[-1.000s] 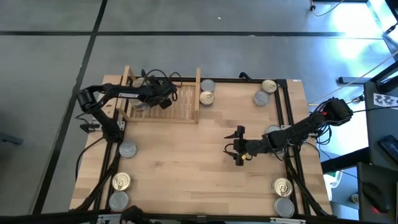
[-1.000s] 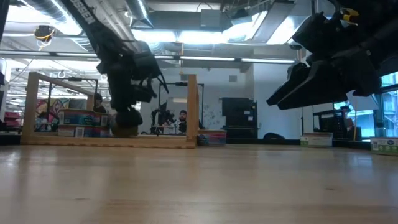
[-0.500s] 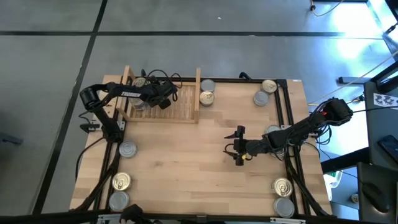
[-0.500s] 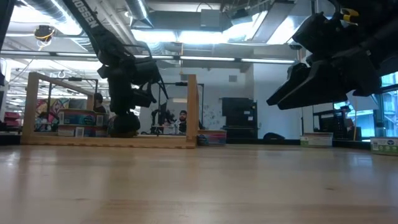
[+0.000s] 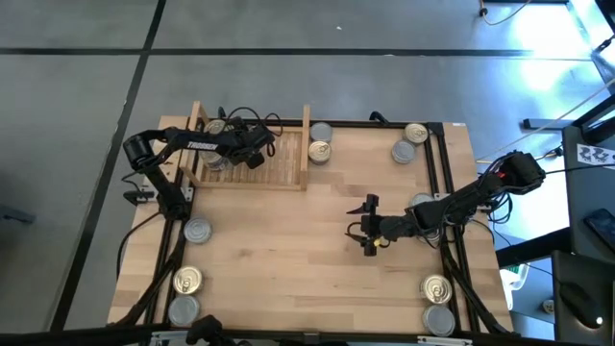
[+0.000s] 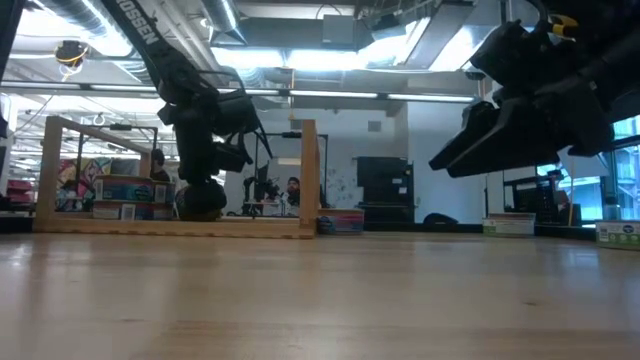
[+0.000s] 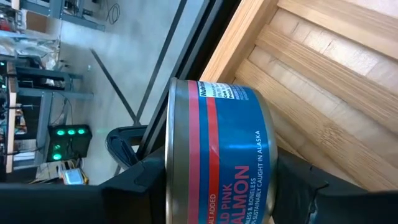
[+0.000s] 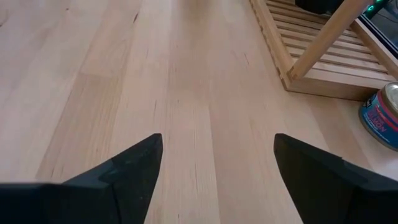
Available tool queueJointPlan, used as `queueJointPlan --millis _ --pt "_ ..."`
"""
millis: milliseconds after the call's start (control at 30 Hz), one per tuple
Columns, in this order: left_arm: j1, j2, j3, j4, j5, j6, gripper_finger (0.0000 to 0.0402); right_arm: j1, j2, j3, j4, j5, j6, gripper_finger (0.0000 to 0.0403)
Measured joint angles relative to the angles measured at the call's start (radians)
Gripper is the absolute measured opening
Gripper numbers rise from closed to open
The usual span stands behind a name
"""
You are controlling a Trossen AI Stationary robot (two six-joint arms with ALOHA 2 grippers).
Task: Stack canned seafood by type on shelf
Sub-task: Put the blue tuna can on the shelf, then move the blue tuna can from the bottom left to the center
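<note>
The small round metal tin (image 7: 214, 155) clamped in the matt black plastic left hand (image 7: 217, 186) has a dull grey metal rim and a glossy blue-and-red paper label. Beside it, the light-wood slatted shelf (image 7: 329, 81) looks smooth and unvarnished. The pale wooden counter (image 8: 180, 112) shows a smooth, faintly satin grain.

My overhead camera looks straight down on the desk (image 5: 288, 250); my low one skims it, sharing the shelf (image 6: 308, 180).

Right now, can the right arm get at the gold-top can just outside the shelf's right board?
Probably yes. The right pincer hangs open over bare table, and nothing lies between it and that can. The shelf board stands on the can's far side, so the approach looks clear.
</note>
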Motion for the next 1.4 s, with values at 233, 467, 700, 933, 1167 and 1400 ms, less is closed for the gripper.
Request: queueJointPlan --millis 233,467,700,933,1167,1400 --pt "0.000 0.000 0.000 0.000 0.001 0.016 0.0196 0.000 0.000 0.000 -0.002 0.000 -0.001 0.0308" --pt "0.008 0.000 -0.001 0.026 -0.006 -0.073 0.0197 0.002 0.000 0.000 -0.002 0.000 0.001 0.0308" --pt "0.017 0.001 -0.001 0.029 0.069 -0.078 0.0276 0.002 0.000 0.000 -0.003 0.000 0.000 0.0308" --pt "0.020 -0.001 -0.001 0.021 0.073 -0.130 0.0392 0.002 0.000 0.000 -0.004 0.000 -0.001 0.0308" --pt "-0.018 -0.074 -0.001 0.025 0.128 -0.179 0.0383 0.002 0.000 0.000 -0.003 0.000 -0.007 0.0308" --pt "-0.068 -0.152 -0.001 0.021 0.311 -0.206 0.0382 0.002 0.000 0.000 -0.004 0.000 -0.008 0.0308"
